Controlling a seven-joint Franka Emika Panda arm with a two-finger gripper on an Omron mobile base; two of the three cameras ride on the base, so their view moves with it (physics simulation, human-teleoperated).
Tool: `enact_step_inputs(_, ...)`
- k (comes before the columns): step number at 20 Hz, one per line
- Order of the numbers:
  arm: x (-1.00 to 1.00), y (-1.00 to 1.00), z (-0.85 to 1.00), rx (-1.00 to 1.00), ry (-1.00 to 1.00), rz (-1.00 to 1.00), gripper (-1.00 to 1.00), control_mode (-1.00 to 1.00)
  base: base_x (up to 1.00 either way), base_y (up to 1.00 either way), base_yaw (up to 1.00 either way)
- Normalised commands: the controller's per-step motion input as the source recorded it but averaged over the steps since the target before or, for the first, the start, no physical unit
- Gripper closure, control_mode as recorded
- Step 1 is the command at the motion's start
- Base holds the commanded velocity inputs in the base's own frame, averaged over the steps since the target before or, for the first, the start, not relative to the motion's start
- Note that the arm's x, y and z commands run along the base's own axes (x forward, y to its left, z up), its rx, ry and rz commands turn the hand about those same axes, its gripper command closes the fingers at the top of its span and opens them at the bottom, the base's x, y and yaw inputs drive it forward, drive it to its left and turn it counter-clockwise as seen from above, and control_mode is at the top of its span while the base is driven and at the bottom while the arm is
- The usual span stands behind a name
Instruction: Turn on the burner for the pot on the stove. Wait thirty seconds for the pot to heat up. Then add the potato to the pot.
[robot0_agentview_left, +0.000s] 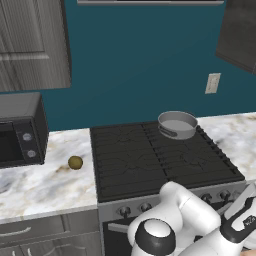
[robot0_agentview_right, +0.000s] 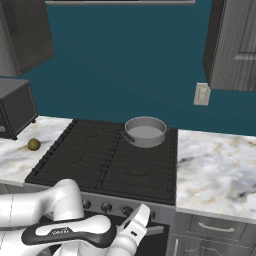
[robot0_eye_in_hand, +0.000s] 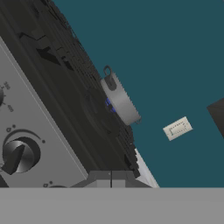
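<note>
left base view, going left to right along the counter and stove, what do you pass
microwave → potato → stove → pot → outlet on the wall

The black grates of the stove (robot0_agentview_left: 150, 155) lie bare across the front and left burners, so open room is offered there. The far right burner is occupied by the pot (robot0_agentview_left: 177, 124), its low walls open from above. Left of the stove, the potato (robot0_agentview_left: 75, 162) is found alone on the marble counter (robot0_agentview_left: 45, 182), with the microwave (robot0_agentview_left: 20, 130) crowding the space to its left.
</note>
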Motion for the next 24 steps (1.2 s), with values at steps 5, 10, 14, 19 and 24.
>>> enact_step_inputs(5, 0.0, 0.0, 0.0, 0.0, 0.0, 0.0, 1.0, -1.0, 0.0, 0.0, 0.0)
enact_step_inputs(10, 0.0, 0.0, 0.0, 0.0, 0.0, 0.0, 1.0, -1.0, 0.0, 0.0, 0.0)
enact_step_inputs(14, 0.0, 0.0, 0.0, 0.0, 0.0, 0.0, 1.0, -1.0, 0.0, 0.0, 0.0)
enact_step_inputs(19, 0.0, 0.0, 0.0, 0.0, 0.0, 0.0, 1.0, -1.0, 0.0, 0.0, 0.0)
enact_step_inputs(24, 0.0, 0.0, 0.0, 0.0, 0.0, 0.0, 1.0, -1.0, 0.0, 0.0, 0.0)
